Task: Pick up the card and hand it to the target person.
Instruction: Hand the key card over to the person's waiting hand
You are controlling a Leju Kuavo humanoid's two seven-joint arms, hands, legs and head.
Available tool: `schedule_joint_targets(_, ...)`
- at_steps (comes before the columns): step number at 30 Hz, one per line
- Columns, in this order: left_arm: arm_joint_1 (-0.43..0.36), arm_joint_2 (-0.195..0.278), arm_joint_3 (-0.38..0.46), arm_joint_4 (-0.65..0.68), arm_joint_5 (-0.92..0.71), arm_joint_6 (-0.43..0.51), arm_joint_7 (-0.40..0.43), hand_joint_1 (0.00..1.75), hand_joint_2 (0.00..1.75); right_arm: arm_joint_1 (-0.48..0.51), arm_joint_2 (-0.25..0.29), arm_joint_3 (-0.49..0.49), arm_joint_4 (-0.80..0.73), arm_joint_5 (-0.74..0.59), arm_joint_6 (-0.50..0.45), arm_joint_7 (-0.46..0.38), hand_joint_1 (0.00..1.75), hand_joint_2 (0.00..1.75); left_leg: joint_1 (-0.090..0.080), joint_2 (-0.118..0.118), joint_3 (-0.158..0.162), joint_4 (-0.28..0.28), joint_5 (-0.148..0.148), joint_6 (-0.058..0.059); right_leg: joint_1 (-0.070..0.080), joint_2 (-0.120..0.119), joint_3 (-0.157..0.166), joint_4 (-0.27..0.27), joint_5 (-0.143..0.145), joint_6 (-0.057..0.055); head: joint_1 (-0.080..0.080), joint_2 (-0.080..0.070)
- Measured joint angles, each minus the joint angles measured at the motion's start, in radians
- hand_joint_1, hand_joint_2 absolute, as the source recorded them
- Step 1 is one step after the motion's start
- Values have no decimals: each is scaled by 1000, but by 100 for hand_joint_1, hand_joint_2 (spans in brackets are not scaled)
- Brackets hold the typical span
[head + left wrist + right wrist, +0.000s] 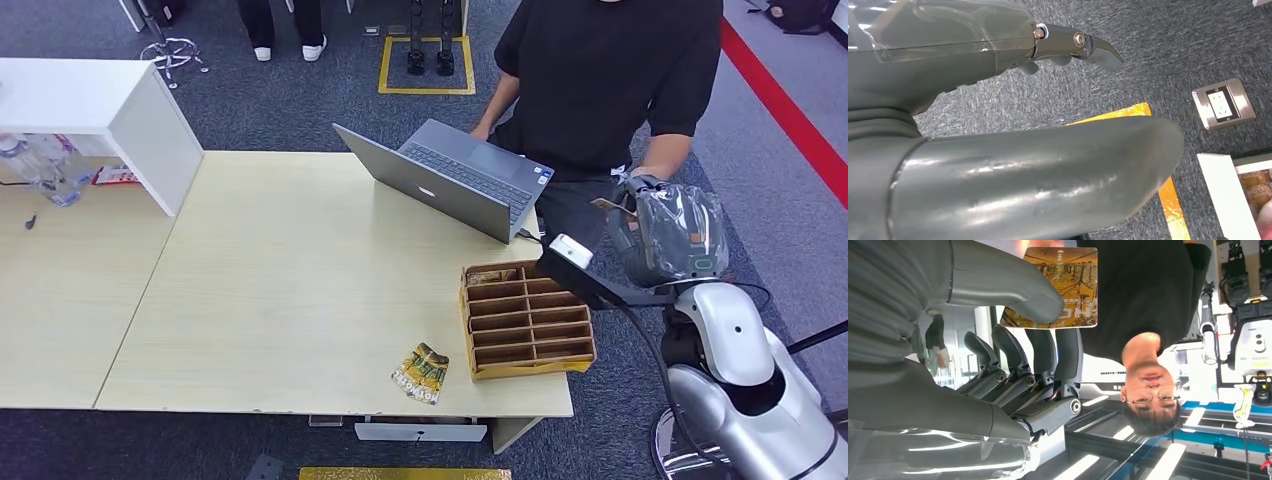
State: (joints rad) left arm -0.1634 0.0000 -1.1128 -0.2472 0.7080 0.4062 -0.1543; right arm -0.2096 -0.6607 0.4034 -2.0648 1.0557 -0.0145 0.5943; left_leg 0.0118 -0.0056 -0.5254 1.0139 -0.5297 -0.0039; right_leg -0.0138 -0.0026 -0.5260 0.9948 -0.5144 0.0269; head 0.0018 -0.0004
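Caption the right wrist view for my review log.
Right hand holds the card up toward the person in black.

From up top I see my right hand (668,232) raised beside the person in black (610,80), off the tabletop (290,290) corner. An open laptop (455,178) sits near a wooden divided tray (526,319), with a yellow packet (421,372) just beside the tray.

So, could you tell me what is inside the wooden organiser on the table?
The wooden organiser shows several slots that look empty in the head view; the slot at its far end seems to hold something. The right arm covers its far corner.
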Motion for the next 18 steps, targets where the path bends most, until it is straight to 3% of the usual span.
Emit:
schedule_joint_targets(7,-14,-2,-3,0,-32,-19,17,0,0,-58,-23,-18,70,40,6,-2,154,175,0,0,0,0,0,0,0,0,0,0,0,0,0,0)
schedule_joint_targets(18,-33,-9,-10,0,-57,-30,39,0,0,-105,-56,-51,267,74,-101,-20,151,175,0,0,0,0,0,0,0,0,0,0,0,0,0,0)
